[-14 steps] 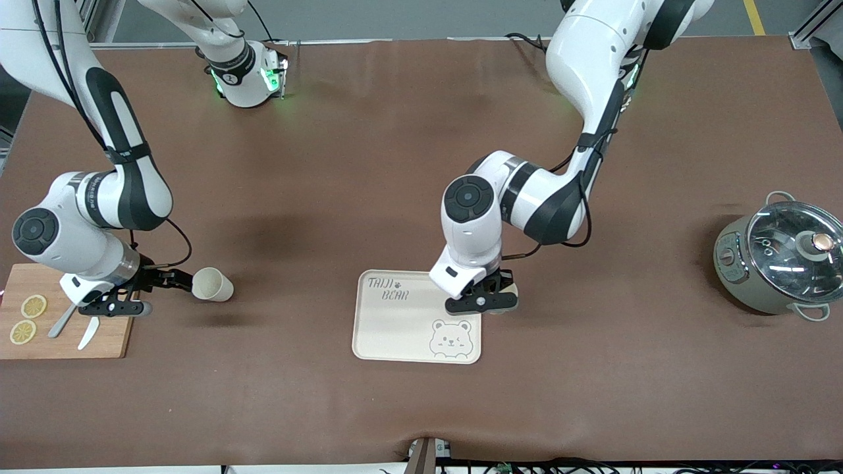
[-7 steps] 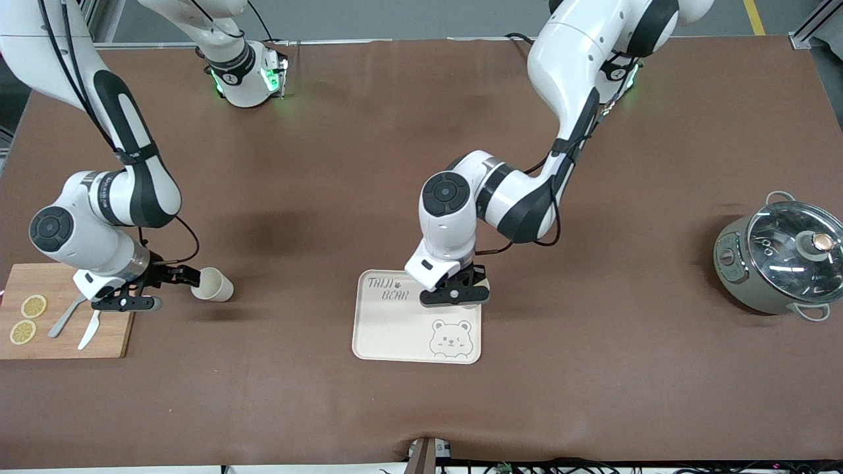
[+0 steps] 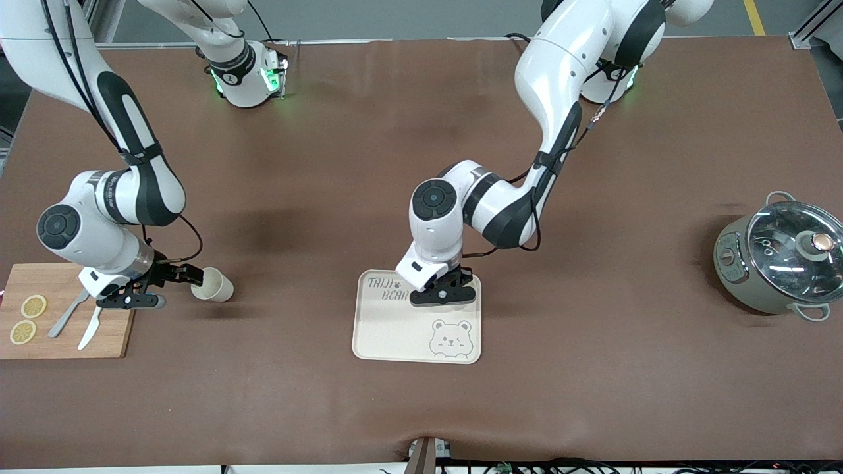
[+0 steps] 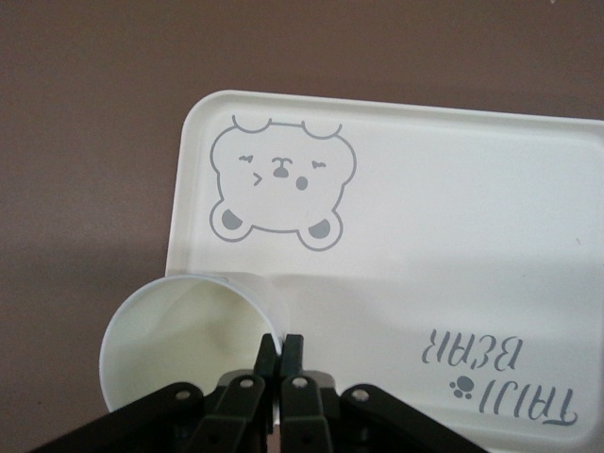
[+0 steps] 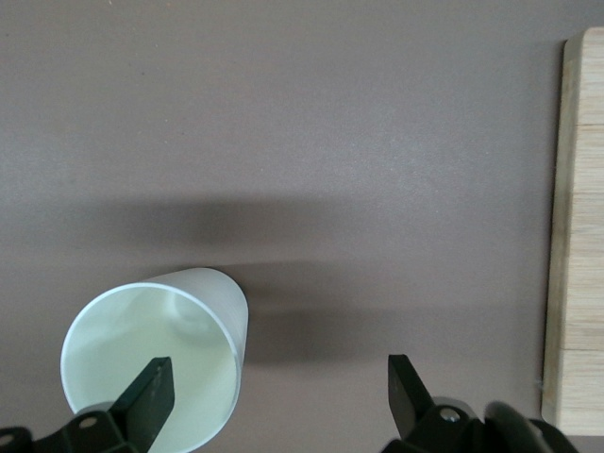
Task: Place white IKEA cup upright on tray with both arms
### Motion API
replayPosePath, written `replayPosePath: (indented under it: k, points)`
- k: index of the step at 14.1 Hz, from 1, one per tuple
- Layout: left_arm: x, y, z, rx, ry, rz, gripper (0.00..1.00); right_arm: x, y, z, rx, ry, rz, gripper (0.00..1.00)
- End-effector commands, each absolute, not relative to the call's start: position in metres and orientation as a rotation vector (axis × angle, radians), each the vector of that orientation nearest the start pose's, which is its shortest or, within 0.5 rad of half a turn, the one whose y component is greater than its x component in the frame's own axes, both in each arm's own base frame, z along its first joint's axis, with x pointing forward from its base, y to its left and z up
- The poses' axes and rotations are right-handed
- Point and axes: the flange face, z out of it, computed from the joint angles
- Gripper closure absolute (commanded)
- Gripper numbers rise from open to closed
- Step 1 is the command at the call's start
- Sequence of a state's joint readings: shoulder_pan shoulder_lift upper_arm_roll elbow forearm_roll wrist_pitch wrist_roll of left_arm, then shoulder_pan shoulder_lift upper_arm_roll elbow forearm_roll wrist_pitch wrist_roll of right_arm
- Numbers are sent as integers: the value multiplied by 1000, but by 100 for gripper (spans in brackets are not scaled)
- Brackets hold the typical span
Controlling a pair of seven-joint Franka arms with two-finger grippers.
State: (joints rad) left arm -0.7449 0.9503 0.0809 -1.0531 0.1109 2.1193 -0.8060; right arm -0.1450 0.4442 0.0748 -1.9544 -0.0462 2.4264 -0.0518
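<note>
A white cup (image 4: pixel 179 344) hangs upright, mouth up, over the edge of the cream tray (image 4: pixel 453 245) near its bear drawing. My left gripper (image 4: pixel 281 351) is shut on that cup's rim. In the front view the left gripper (image 3: pixel 442 294) is over the tray (image 3: pixel 388 329) and hides the cup. A second white cup (image 3: pixel 212 284) lies on its side on the table toward the right arm's end. My right gripper (image 3: pixel 186 275) is open at its mouth. In the right wrist view one finger (image 5: pixel 151 392) is in front of this cup's (image 5: pixel 189 321) opening, the other beside it.
A wooden cutting board (image 3: pixel 112 329) with lemon slices (image 3: pixel 27 319), a knife and a fork lies at the right arm's end, right beside the right gripper. A grey pot with a glass lid (image 3: pixel 780 263) stands at the left arm's end.
The left arm has carried its cup a little further over the tray toward the right arm's end. The right gripper has edged closer to the lying cup's mouth.
</note>
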Motion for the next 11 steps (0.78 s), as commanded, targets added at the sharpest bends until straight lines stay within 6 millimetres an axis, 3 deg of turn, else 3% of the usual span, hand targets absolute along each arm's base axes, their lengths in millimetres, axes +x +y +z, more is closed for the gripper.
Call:
replayPosePath:
  k: [1, 11]
  points:
    - [609, -508, 268, -3099, -106, -313, 100, 619, -44, 250, -3153, -46, -73, 0]
    - [610, -507, 247, -3088, -98, -318, 100, 620, -43, 224, -3146, -44, -86, 0]
